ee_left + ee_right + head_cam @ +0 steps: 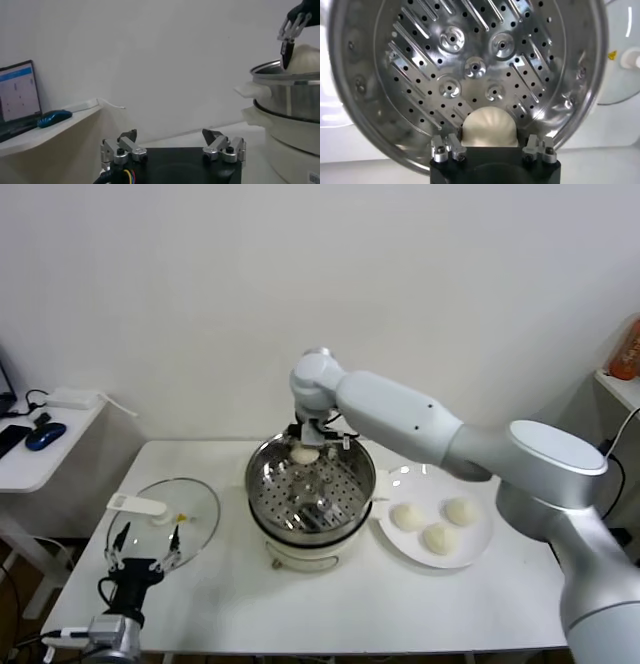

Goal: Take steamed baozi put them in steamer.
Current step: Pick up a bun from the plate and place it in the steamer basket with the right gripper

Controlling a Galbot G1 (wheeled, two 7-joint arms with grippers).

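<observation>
My right gripper [305, 444] hangs over the back rim of the shiny steamer [256, 484], spread around one steamed baozi [303, 455]. In the right wrist view the creamy bun [489, 127] sits between the fingers [452, 145], above the perforated tray [470, 65]. From the left wrist view the bun [306, 57] shows above the pot's rim [285, 80]. Three more baozi [407, 516] [459, 510] [440, 538] lie on a white plate [482, 544] to the right of the steamer. My left gripper [147, 542] waits open and empty at the table's front left.
A round glass lid with a white handle [190, 514] lies flat left of the steamer, just beyond the left gripper. A side table with a blue mouse [45, 435] stands at the far left. The wall rises close behind the table.
</observation>
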